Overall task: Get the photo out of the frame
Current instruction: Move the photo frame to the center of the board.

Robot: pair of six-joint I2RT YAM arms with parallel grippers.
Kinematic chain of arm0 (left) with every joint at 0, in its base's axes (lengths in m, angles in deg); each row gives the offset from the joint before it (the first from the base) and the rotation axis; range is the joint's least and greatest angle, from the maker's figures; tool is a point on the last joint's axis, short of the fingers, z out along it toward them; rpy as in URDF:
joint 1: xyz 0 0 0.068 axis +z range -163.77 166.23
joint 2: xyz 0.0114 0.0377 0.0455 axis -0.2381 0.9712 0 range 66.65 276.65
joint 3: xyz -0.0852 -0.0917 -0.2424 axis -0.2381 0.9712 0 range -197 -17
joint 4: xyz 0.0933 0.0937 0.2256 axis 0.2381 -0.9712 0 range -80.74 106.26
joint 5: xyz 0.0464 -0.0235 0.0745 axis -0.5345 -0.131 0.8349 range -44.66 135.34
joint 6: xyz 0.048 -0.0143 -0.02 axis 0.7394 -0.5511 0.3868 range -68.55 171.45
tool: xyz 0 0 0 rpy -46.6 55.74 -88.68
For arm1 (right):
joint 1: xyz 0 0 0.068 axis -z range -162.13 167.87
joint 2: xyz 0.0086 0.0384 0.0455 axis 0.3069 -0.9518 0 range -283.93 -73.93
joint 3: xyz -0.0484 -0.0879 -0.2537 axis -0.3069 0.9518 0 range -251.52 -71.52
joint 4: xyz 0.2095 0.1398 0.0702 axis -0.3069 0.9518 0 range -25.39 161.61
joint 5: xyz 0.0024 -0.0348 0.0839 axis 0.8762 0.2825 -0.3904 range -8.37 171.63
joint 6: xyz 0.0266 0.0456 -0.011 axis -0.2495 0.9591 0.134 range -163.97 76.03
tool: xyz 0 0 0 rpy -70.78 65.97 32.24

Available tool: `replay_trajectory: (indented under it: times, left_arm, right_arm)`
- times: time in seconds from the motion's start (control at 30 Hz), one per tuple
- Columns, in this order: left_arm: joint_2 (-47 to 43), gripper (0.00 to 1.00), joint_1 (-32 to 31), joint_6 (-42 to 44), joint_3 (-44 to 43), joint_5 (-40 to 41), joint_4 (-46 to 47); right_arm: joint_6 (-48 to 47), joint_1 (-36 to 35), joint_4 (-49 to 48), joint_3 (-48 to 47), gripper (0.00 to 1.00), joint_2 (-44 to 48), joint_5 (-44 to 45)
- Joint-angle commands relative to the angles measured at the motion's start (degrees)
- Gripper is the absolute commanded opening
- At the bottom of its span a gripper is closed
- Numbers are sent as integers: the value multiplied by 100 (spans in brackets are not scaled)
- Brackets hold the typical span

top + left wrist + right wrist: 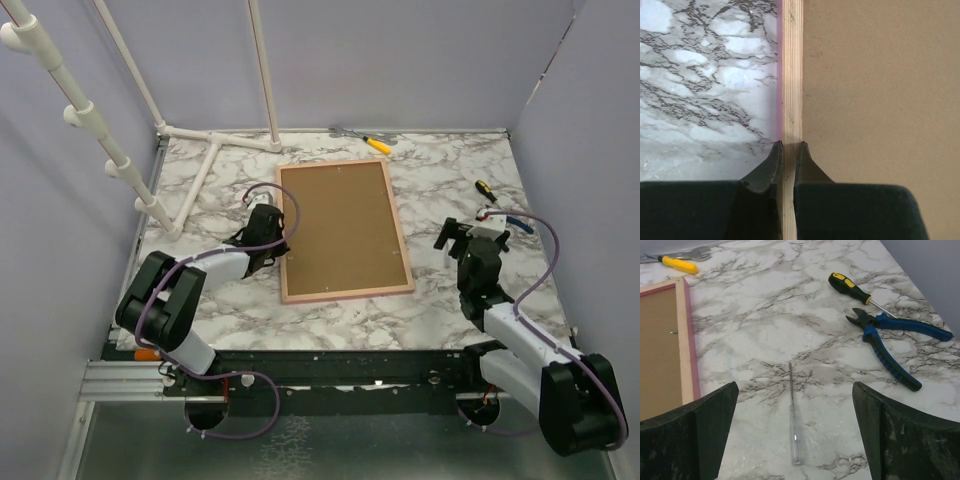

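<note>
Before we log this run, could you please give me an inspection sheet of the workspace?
Surface: marbled table, flat.
Job's things: the frame lies back up, brown board showing; the photo not seen.
Clutter: blue pliers, black-yellow screwdriver and clear-handled screwdriver right of the frame; yellow-handled tool at the far edge.
Grippers: left gripper shut on the frame's left rail; right gripper open above the clear-handled screwdriver.
Cables: purple cables loop along both arms.
Surroundings: white pipe stand far left; plain walls.
</note>
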Motion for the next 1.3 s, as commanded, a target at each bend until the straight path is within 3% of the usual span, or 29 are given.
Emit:
replay_trajectory:
  times: [0.0, 0.73, 1.03, 1.2, 1.27]
  left_arm:
    - [265, 0, -197, -136, -131, -106, -181]
    - [1313, 0, -729, -414, -1130, -233, 40]
    - [1700, 0, -876, -332, -1618, -367, 76]
    - [1874, 0, -963, -334, -1814, -422, 91]
    - [1920, 0, -996, -315, -1876, -433, 91]
  right_arm:
    - [-188, 629, -1082, 125, 100, -668, -1032]
    - [-718, 1020, -3197, 223, 100, -2246, -1944]
    - [-862, 1266, -3147, -43, 100, -2563, -2173]
    - [-801, 1266, -4812, 271, 100, -3574, -2276]
    - [-791, 1266, -4326, 164, 100, -3449, -2207]
